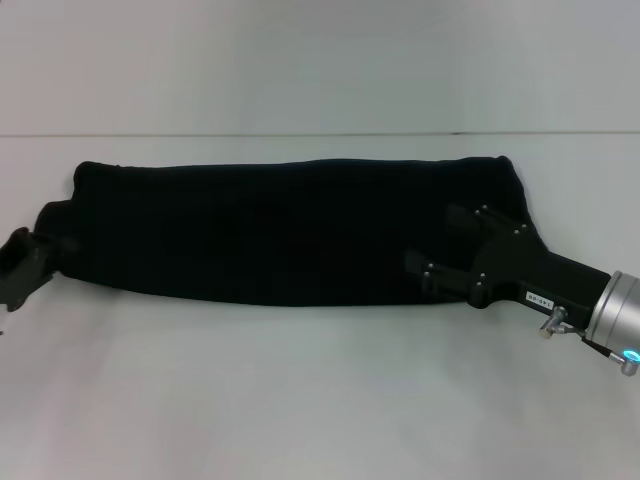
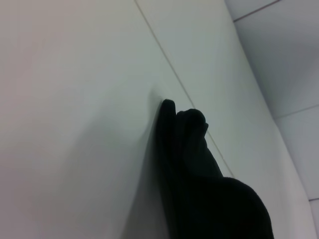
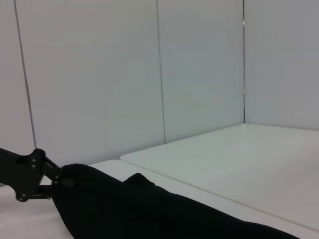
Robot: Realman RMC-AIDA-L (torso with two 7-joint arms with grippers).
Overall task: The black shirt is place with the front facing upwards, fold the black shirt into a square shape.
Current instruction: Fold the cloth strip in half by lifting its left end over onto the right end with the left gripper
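The black shirt lies folded into a long band across the white table, with its lettering hidden. It also shows in the left wrist view and the right wrist view. My right gripper is open over the right part of the shirt, its fingers spread above the cloth near the front edge. My left gripper is at the shirt's left end, against the bunched cloth there. It also shows in the right wrist view.
The white table has a seam line running behind the shirt. White wall panels stand beyond the table.
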